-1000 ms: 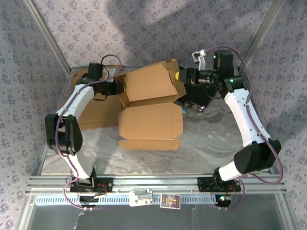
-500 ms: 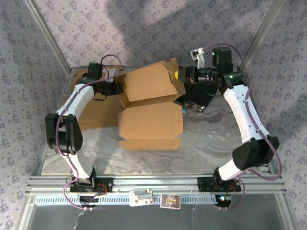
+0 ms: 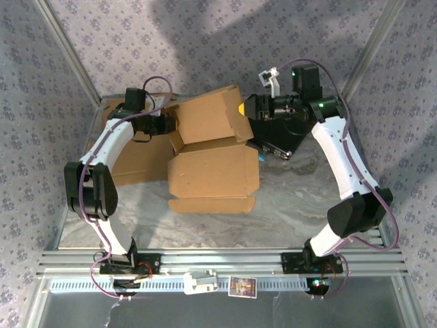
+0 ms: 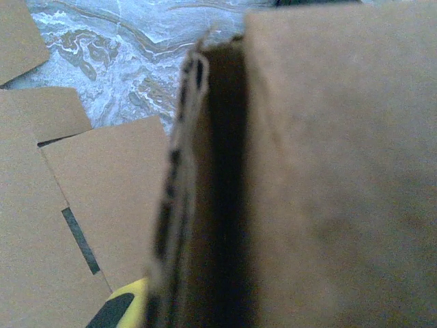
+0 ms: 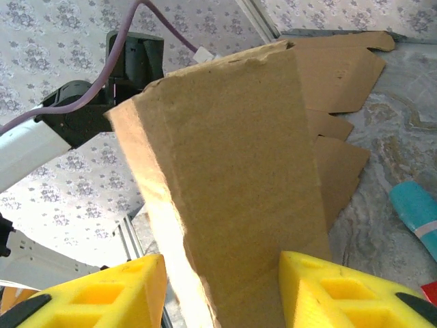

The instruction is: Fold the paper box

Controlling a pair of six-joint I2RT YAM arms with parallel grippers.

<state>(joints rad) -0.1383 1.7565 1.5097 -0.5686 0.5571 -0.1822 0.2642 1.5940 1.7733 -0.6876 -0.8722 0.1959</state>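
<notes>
The brown paper box (image 3: 215, 171) lies partly flat on the marble table (image 3: 307, 198), with one section (image 3: 205, 117) lifted up at the back. My left gripper (image 3: 171, 126) is shut on the left edge of that lifted section. In the left wrist view the cardboard edge (image 4: 205, 191) fills the middle, and a yellow fingertip (image 4: 124, 306) presses beside it. My right gripper (image 3: 244, 113) is at the lifted section's right side. Its yellow fingers (image 5: 328, 287) stand open astride a cardboard flap (image 5: 232, 171); the right one touches the flap and the left one stands clear.
A second flat cardboard sheet (image 3: 140, 160) lies at the left under the left arm. A black item (image 3: 280, 140) and a teal object (image 3: 260, 156) lie beneath the right gripper. Patterned walls close in the back and sides. A small card (image 3: 242, 286) sits on the front rail.
My right gripper has moved left and slightly back, and the lifted cardboard section has shifted left with it. The left arm has stayed put.
</notes>
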